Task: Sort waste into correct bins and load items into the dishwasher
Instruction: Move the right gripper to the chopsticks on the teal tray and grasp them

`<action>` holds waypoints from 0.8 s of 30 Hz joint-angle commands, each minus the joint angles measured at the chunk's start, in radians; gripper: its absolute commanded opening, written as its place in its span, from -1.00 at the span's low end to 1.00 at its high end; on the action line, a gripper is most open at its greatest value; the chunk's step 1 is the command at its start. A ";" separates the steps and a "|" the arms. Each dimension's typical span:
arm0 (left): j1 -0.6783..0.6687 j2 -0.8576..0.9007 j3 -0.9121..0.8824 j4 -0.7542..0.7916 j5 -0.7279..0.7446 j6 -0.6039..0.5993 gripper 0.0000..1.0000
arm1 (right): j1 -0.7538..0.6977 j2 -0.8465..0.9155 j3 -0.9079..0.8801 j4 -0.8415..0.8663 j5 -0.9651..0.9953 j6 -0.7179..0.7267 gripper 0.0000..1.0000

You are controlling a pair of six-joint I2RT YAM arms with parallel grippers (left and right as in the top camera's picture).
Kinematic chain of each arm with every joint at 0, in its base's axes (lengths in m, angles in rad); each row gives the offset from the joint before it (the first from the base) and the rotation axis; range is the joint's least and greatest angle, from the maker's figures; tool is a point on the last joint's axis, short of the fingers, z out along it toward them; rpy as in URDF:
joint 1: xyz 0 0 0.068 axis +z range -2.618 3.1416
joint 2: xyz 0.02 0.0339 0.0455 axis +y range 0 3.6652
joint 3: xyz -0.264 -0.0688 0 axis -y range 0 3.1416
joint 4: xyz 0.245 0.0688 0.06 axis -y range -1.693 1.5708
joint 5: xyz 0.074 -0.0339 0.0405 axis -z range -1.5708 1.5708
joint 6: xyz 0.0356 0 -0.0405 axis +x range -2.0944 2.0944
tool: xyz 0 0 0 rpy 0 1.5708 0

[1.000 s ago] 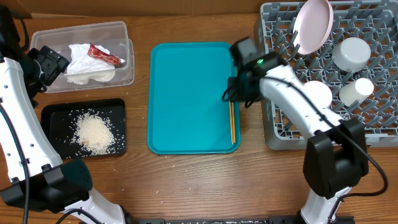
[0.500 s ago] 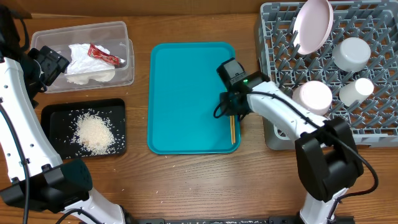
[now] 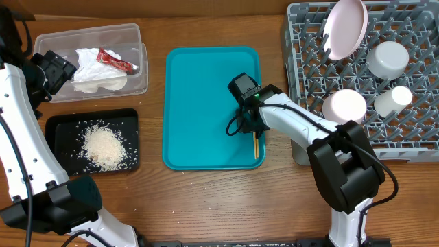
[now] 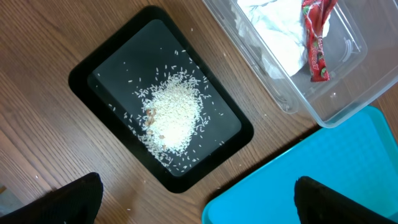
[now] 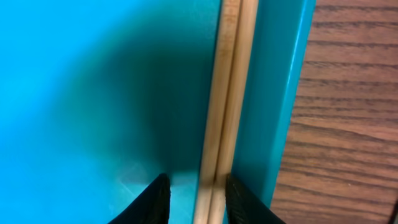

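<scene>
Chopsticks (image 5: 229, 93): side by side on the teal tray (image 5: 93, 74), by its right wall.
Right gripper (image 5: 198, 200): jaws apart, one on each side of the chopsticks.
Left gripper (image 4: 199, 202): jaws wide apart, empty, above the black tray (image 4: 79, 83).

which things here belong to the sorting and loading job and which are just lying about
Job: chopsticks, dish rack, plate, bowl, second bowl, cup, clear tub, napkin, red wrapper, black tray, rice.
Lying about: teal tray, wooden table.

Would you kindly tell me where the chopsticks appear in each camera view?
Overhead: chopsticks lie along the teal tray's right rim, lower half.
Left wrist: not in it.
Right wrist: centre, running top to bottom.
Shared landmark: the teal tray.
</scene>
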 commanded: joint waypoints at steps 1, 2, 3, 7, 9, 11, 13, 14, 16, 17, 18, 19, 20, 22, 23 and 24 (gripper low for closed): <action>0.001 0.003 0.002 0.000 0.000 0.016 0.99 | 0.000 0.004 -0.003 0.011 0.021 0.009 -0.38; 0.001 0.003 0.002 0.000 0.000 0.016 1.00 | 0.000 0.004 -0.003 0.013 0.016 0.009 -0.38; 0.001 0.003 0.002 0.000 0.000 0.016 0.99 | 0.000 0.004 -0.003 0.015 0.013 0.009 -0.38; 0.001 0.003 0.002 0.000 0.000 0.016 1.00 | 0.000 0.005 -0.003 0.021 0.011 0.009 -0.38; 0.001 0.003 0.002 0.000 0.000 0.016 1.00 | 0.000 0.005 -0.003 0.024 0.010 0.009 -0.38; 0.001 0.003 0.002 0.000 0.000 0.016 1.00 | 0.000 0.005 -0.003 0.026 0.011 0.009 -0.41; 0.001 0.004 0.002 0.000 0.000 0.016 1.00 | 0.000 0.005 -0.003 0.032 0.013 0.009 -0.50; 0.001 0.003 0.002 0.000 0.000 0.016 0.99 | 0.000 0.005 -0.002 0.032 0.018 0.009 -0.51; 0.001 0.004 0.002 0.000 0.000 0.016 1.00 | -0.001 0.005 0.012 0.022 0.018 0.009 -0.52; 0.001 0.003 0.002 0.000 0.000 0.016 1.00 | -0.001 0.005 0.021 0.013 0.018 0.010 -0.52; 0.001 0.004 0.002 0.000 0.000 0.016 0.99 | -0.001 0.005 0.032 0.002 0.018 0.009 -0.52; 0.001 0.003 0.002 0.000 0.000 0.016 0.99 | -0.001 0.005 0.045 -0.010 0.018 0.009 -0.52; 0.001 0.004 0.002 0.000 0.000 0.016 1.00 | -0.001 0.005 0.056 -0.019 0.018 0.009 -0.52; 0.001 0.003 0.002 0.000 0.000 0.016 1.00 | -0.001 0.005 0.067 -0.023 0.019 0.009 -0.51; 0.001 0.004 0.002 0.000 0.000 0.016 1.00 | -0.001 0.005 0.068 -0.020 0.019 0.009 -0.51; 0.001 0.003 0.002 0.000 0.000 0.016 0.99 | -0.001 0.005 0.068 -0.019 0.019 0.009 -0.51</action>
